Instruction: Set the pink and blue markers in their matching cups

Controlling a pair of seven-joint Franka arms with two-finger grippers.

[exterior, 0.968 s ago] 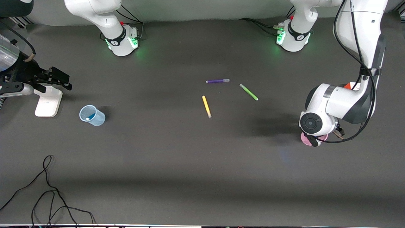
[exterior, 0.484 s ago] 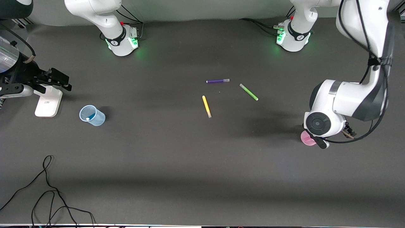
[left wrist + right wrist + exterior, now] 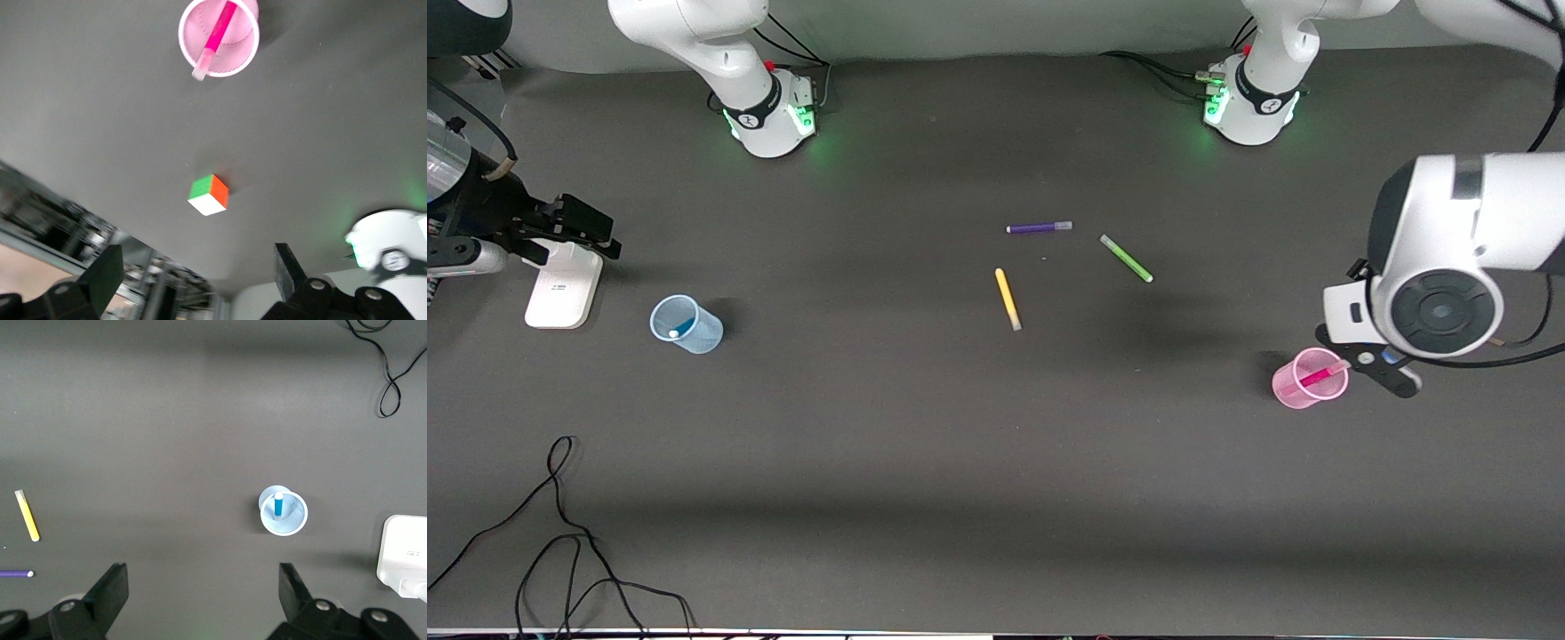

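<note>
The pink marker (image 3: 1319, 374) is seen leaning inside the pink cup (image 3: 1294, 391) at the left arm's end of the bench (image 3: 960, 444), with the left claw (image 3: 200, 280) spread wide and empty above. The blue marker (image 3: 278, 505) is stood in the blue cup (image 3: 291, 521), over which the right claw (image 3: 203, 590) is held wide and empty

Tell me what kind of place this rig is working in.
Most likely a robotics lab bench: two bolted arm bases with green lights, a dark matte table cover, loose black cables, and staged props like the translucent pink cup holding a pink marker.
</note>
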